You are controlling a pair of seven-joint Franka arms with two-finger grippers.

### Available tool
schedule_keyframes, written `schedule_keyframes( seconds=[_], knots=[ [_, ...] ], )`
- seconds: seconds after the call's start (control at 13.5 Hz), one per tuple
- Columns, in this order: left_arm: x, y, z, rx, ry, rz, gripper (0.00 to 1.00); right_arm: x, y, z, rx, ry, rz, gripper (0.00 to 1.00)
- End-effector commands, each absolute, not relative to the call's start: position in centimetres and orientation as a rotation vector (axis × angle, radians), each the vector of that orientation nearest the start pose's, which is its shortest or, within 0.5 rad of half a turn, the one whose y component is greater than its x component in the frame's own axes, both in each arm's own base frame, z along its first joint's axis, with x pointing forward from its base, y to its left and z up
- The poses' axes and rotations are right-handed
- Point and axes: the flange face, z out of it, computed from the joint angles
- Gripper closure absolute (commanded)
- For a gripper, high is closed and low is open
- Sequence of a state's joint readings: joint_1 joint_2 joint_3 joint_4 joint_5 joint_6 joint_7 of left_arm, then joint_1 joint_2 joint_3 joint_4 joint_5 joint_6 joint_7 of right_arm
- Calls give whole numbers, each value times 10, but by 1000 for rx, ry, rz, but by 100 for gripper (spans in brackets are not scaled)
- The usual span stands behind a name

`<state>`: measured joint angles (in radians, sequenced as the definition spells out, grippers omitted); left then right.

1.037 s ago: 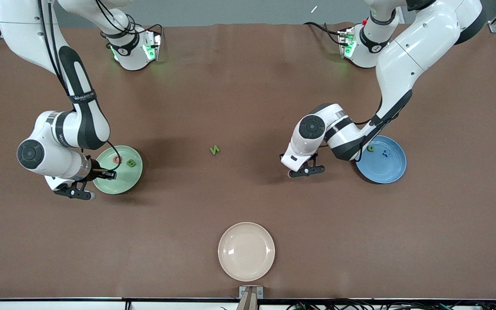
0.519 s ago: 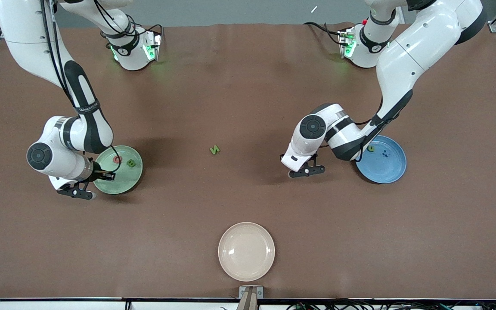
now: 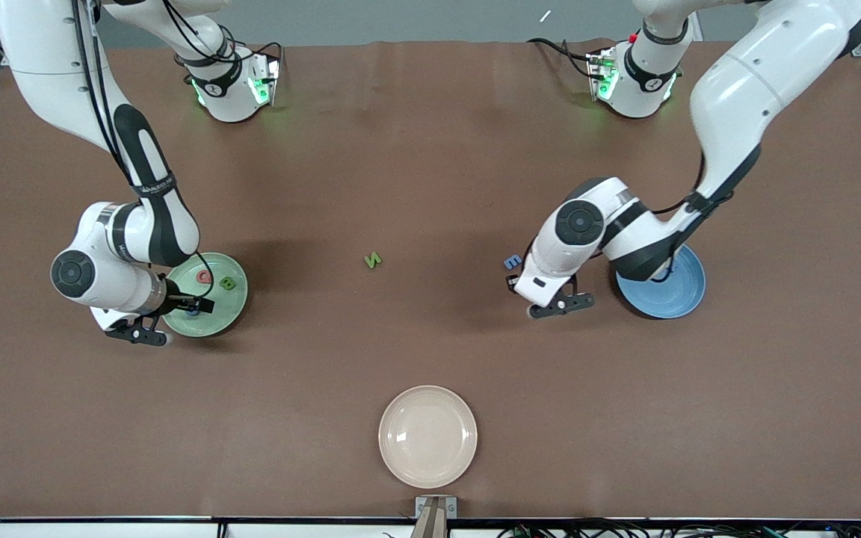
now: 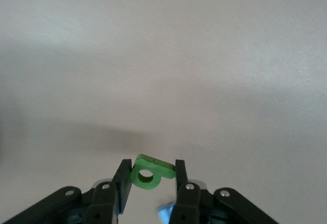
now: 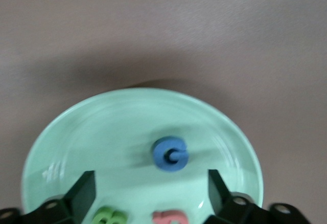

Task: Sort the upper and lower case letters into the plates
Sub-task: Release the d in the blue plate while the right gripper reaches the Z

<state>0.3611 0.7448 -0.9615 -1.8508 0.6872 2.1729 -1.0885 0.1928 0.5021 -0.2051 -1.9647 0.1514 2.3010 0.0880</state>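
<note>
My right gripper (image 5: 150,175) hangs open over the pale green plate (image 3: 210,317). A blue G (image 5: 170,154) lies loose in that plate, between the spread fingers, with a green B (image 3: 228,283) and a red Q (image 3: 205,277) beside it. My left gripper (image 4: 152,163) is shut on a green q (image 4: 148,172), lifted above the bare table next to the blue plate (image 3: 673,295). The left arm covers much of that plate. A blue m (image 3: 512,261) lies on the table beside the left hand. A green N (image 3: 373,260) lies mid-table.
A cream-white plate (image 3: 427,436) stands near the table's front edge, nearest the front camera. Both arm bases (image 3: 232,86) stand along the farthest edge of the brown table.
My right gripper has opened and the blue G now lies in the pale green plate. My left arm has shifted toward the blue plate with the green q, uncovering the blue m.
</note>
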Motion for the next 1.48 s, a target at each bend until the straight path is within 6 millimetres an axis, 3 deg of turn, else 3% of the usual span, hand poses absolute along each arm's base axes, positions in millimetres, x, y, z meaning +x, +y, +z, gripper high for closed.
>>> schedule_keyframes(
  seconds=[0.0, 0.22, 0.44, 0.67, 0.89, 1.11, 1.41],
  knots=[
    [560, -241, 285, -3106, -181, 156, 75, 598, 37, 238, -3097, 445, 266, 0],
    [561, -180, 284, -3098, -119, 193, 76, 588, 129, 252, -3097, 553, 235, 0],
    [561, -115, 277, -3080, 2, 177, 76, 571, 197, 251, -3099, 610, 202, 0],
    [567, -80, 268, -3065, 103, 164, 76, 546, 260, 248, -3058, 843, 153, 0],
    [574, -52, 245, -3053, 146, 140, 76, 523, 315, 249, -2982, 1022, 77, 0],
    [578, -37, 230, -3078, 193, 110, 76, 514, 328, 238, -2965, 1089, 74, 0],
    [580, -27, 217, -3093, 223, 99, 76, 487, 361, 218, -2909, 1159, 8, 0]
  ],
)
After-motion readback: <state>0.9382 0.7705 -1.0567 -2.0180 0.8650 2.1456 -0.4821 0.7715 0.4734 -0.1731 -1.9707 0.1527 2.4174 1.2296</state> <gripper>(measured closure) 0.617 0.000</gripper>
